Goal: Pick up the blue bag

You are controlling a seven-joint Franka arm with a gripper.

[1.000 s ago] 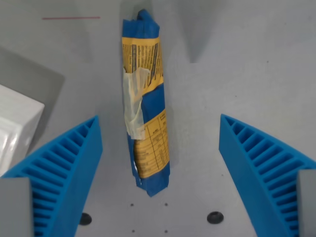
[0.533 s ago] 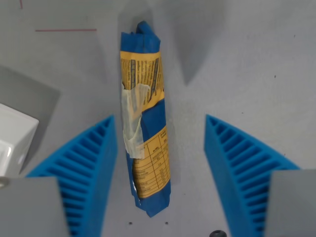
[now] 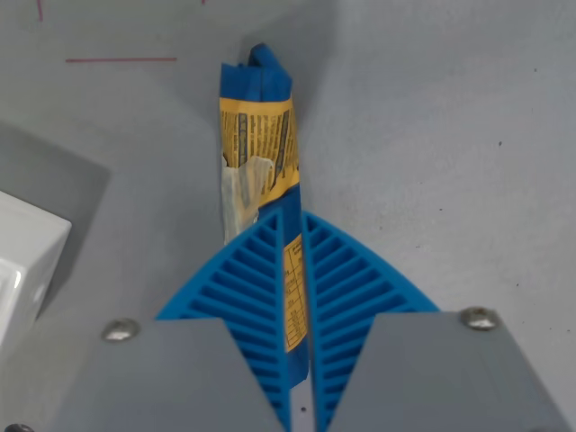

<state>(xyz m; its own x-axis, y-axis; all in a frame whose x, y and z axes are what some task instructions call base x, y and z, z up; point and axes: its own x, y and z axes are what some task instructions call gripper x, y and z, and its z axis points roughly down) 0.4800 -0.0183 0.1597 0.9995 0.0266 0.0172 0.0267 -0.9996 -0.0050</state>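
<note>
The blue bag (image 3: pixel 259 117) is a long, narrow packet with a yellow printed label and a strip of clear tape, lying lengthwise up the middle of the wrist view on the grey table (image 3: pixel 432 135). My gripper (image 3: pixel 293 225) has its two blue ribbed fingers (image 3: pixel 342 270) closed above the bag's lower half, which shows only as a thin yellow and blue sliver between them. The bag's upper half sticks out beyond the fingertips.
A white box (image 3: pixel 22 261) sits at the wrist view's left edge, casting a grey shadow. A thin red line (image 3: pixel 121 60) is marked on the table at the upper left.
The fingers have come together from wide apart and now are closed above the bag's lower half. The bag looks as wide and as upright as before in the view.
</note>
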